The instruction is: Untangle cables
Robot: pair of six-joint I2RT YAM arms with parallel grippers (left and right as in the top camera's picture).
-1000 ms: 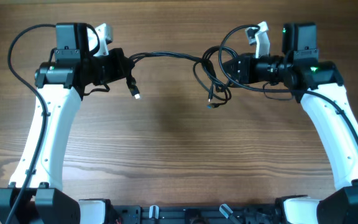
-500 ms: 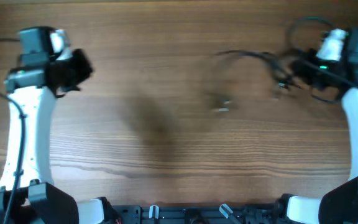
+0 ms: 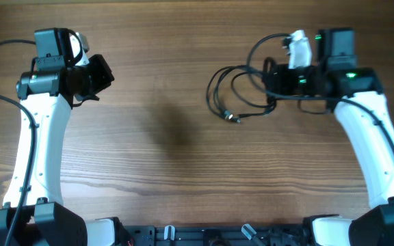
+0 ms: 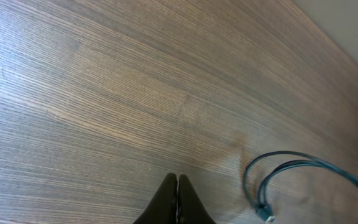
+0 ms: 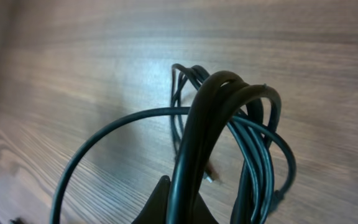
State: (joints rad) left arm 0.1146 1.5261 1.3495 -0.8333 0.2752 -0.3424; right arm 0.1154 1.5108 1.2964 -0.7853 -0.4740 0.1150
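Overhead, the cables (image 3: 240, 96) are a loopy bunch in the upper right, pinched tight by the right claw (image 3: 269, 78), while the left claw (image 3: 104, 72) in the upper left is closed on nothing, so I think most untangling is not done yet.

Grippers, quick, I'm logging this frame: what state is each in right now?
Left gripper: shut, holding nothing.
Right gripper: shut on the cables.
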